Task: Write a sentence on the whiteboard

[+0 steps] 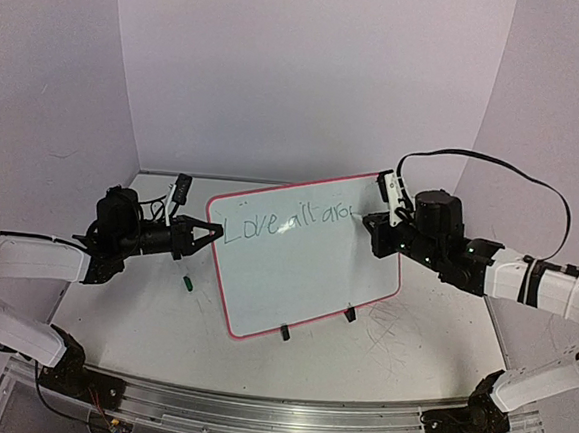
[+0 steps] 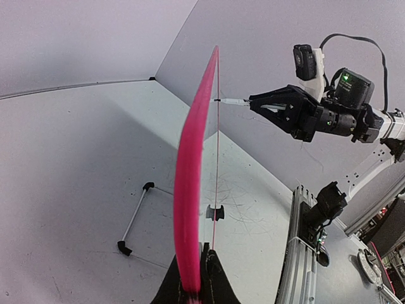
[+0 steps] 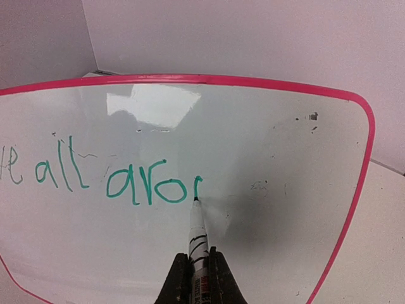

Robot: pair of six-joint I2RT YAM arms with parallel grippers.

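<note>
The whiteboard (image 1: 305, 278), glossy white with a red-pink rim, stands tilted up over the table's middle. My left gripper (image 1: 209, 236) is shut on its left edge; the left wrist view shows the rim (image 2: 190, 183) edge-on between the jaws of that gripper (image 2: 200, 278). My right gripper (image 1: 371, 224) is shut on a white marker (image 3: 199, 231), pinched at the bottom of the right wrist view (image 3: 200, 278). The marker's tip touches the board (image 3: 285, 139). The sentence (image 3: 126, 180) in green reads "Love all aro" plus a short curved stroke at the tip, also seen from above (image 1: 284, 223).
A small green cap (image 1: 188, 283) lies on the table left of the board. A white rod with black ends (image 2: 135, 218) lies behind it. Two black clips (image 1: 283, 331) sit on the board's lower edge. Grey scribbles (image 1: 401, 331) mark the tabletop; a metal rail (image 1: 274, 416) runs along the near edge.
</note>
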